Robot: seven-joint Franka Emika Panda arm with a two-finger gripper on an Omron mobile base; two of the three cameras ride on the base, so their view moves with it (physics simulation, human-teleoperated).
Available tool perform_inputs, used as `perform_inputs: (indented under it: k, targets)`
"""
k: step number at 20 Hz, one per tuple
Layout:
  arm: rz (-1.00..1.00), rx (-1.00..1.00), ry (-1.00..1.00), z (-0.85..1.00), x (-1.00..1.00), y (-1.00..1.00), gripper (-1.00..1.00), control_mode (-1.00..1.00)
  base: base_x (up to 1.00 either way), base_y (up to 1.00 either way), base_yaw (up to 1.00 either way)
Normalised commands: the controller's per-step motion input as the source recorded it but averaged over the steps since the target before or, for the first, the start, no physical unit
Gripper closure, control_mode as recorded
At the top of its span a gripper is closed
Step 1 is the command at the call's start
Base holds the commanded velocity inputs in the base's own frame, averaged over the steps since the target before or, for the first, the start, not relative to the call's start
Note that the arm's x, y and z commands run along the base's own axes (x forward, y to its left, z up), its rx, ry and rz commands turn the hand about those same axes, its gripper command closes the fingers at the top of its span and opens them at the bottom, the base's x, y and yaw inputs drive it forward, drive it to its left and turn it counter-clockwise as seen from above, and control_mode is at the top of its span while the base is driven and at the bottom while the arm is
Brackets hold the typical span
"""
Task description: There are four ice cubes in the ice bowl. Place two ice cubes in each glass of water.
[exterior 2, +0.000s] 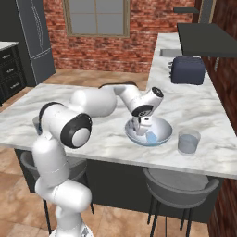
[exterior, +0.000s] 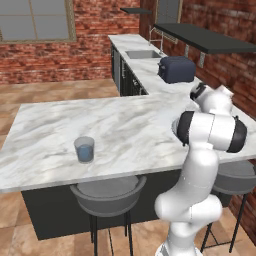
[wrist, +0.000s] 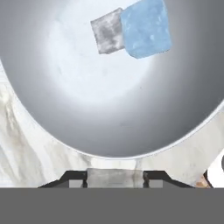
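I am watching the gripper point(exterior 2: 141, 126) at the ice bowl point(exterior 2: 162, 135) on the bench point(exterior 2: 111, 134), jaws gripping one ice cube point(wrist: 115, 178). Two cubes point(wrist: 131, 31) are remaining inside. I am judging both glasses point(exterior 2: 188, 141) still need ice.

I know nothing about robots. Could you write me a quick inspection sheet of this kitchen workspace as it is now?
Surface: marble counter, looks clean.
Job's things: ice bowl holds two loose ice cubes, touching each other; near glass and far glass both hold water; whether there is ice in them can't be told.
Clutter: toaster further back on the counter.
Grippers: gripper is over the bowl, apparently closed on a third ice cube.
Cables: nothing seen.
Surroundings: sink, stool, window, brick walls.
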Motion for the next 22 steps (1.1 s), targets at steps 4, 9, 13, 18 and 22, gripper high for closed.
perform_inputs:
  k: [4, 9, 13, 18, 22]
  targets:
    - [0.42, -0.11, 0.02, 0.41, -0.63, 0.68, 1.00, -1.00, 0.00, 0.00, 0.00]
    - [0.41, -0.11, 0.00, 0.29, -0.36, 0.95, 1.00, -1.00, 0.00, 0.00, 0.00]
    - [0.37, -0.07, 0.00, 0.20, -0.03, 1.00, 1.00, -1.00, 0.00, 0.00, 0.00]
    - [0.30, -0.03, 0.02, 0.09, 0.11, 1.00, 1.00, -1.00, 0.00, 0.00, 0.00]
    - [0.25, 0.00, 0.06, 0.08, 0.48, 1.00, 1.00, -1.00, 0.00, 0.00, 0.00]
